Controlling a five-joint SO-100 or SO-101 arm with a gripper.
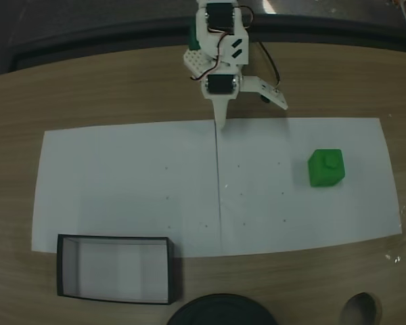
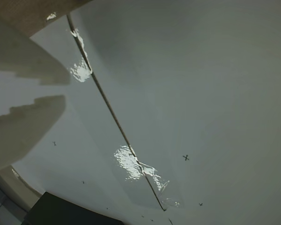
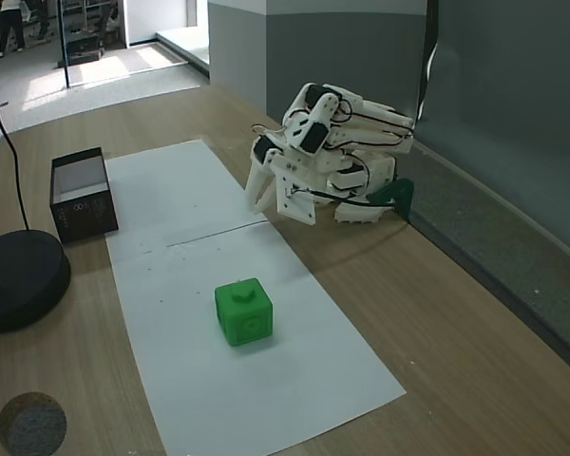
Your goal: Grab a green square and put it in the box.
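- End effector (image 1: 220, 122) hangs folded back near the arm's base, its pale tips pointing down at the far edge of the white paper (image 1: 122, 183), right at the seam where two sheets meet; in the wrist view the two white fingers (image 2: 23, 126) show a narrow gap between them with nothing inside, so they read as nearly together and empty
- green square (image 1: 325, 168) sits on the paper well to the right of the end effector in the downward-looking fixed view, and somewhat nearer the camera; in the side-on fixed view the same cube (image 3: 244, 311) lies toward the foreground, well apart from the white arm (image 3: 328, 157)
- its faces look close to parallel with the paper's edges, turned only a little; being a cube it offers no long axis, and either pair of opposite sides should suit the fingers; the stud points up
- judged from this, the coming move turns on a swing toward the cube's side and a reach outward, with the fingers spread first
- box (image 1: 115, 267) stands on the tabletop (image 1: 88, 95) at the paper's near left corner, on the opposite side of the seam from the cube and well apart from it; its pale floor is bare
- black round base (image 3: 19, 280) rests just beside the box, with a black post rising from it
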